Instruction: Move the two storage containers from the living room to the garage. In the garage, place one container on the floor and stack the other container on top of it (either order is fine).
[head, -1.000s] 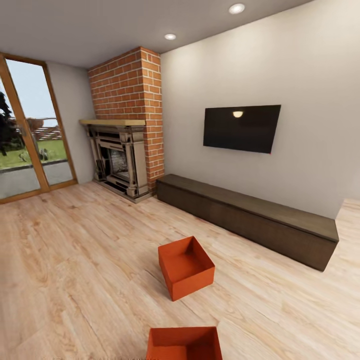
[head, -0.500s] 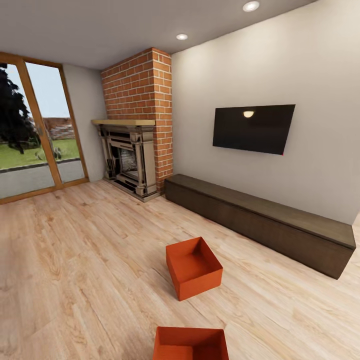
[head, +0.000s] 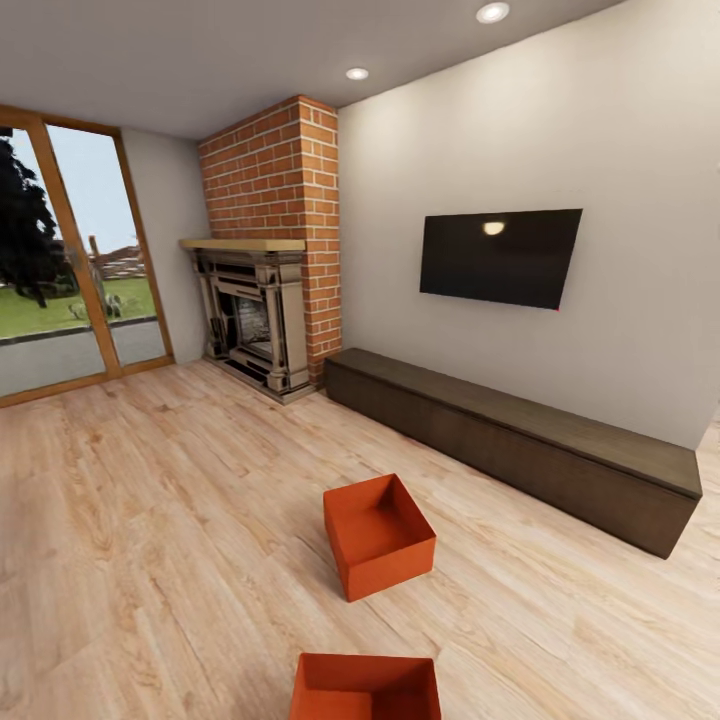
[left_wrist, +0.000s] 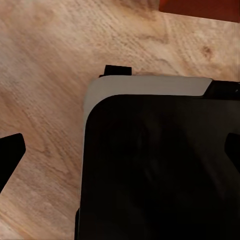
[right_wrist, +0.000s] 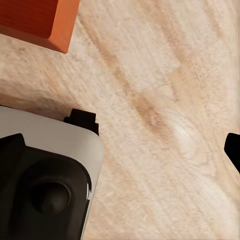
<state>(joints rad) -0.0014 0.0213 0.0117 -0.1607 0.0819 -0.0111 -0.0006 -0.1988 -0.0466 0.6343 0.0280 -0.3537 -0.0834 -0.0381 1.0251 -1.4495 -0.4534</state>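
Floor (head: 150, 520): light wood planks, grained, satin.
Containers: far (head: 379, 535) and near (head: 366, 688), orange-red, smooth, matt, plastic-like.
Fireplace (head: 270, 240): rough red brick.
Cabinet (head: 520, 450): dark matt wood.
TV (head: 500, 257): glossy black.

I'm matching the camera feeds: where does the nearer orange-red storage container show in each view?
Head view: the nearer storage container sits at the bottom edge, cut off by the frame.
Left wrist view: probably its red edge, at the picture's border.
Right wrist view: probably its corner, resting on the planks.
Shared landmark: the light wood plank floor.
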